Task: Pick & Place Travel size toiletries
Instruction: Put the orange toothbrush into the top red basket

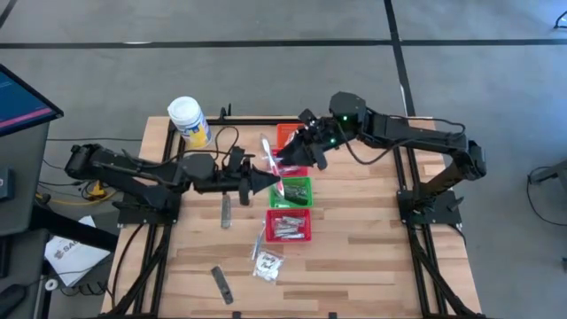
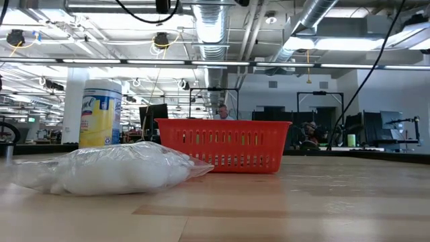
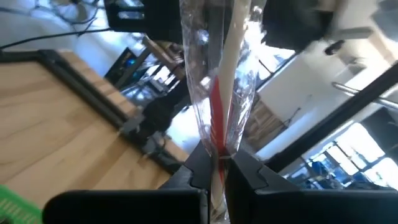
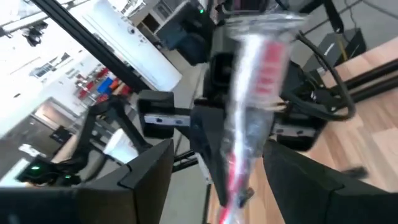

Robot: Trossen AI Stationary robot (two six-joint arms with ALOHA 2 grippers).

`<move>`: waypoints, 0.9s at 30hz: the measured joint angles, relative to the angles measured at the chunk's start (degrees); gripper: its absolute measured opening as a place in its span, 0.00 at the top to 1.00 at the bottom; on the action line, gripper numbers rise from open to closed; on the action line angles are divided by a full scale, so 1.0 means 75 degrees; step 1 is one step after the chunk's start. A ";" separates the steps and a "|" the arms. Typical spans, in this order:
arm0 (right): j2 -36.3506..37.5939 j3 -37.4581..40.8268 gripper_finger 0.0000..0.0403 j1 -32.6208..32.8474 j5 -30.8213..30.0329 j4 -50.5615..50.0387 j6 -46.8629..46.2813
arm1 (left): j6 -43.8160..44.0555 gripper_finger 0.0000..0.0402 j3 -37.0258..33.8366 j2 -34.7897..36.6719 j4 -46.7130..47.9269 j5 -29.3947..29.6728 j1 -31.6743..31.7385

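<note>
Left gripper (image 3: 214, 174) pinches the red-and-white toothbrush in its clear wrapper (image 3: 219, 81), roughly level above the green mesh basket (image 1: 291, 191). Your right gripper (image 4: 211, 171), fingers spread around the wrapper, isn't gripping; keep the left pinch firm until it does.

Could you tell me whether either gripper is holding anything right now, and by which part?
The left gripper pinches a clear-wrapped toothbrush near one end. The right gripper is open around the same toothbrush.
</note>
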State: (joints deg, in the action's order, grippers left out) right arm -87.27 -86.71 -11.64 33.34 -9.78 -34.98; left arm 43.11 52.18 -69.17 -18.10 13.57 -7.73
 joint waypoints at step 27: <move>-0.0029 0.0005 0.41 0.0097 -0.0863 -0.0419 0.0548 | 0.0170 0.98 0.0000 -0.0599 -0.0500 -0.0256 0.0193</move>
State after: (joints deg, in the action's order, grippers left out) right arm -87.48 -86.67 -10.91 26.86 -12.92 -30.87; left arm 44.38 52.18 -73.66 -21.85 11.66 -6.28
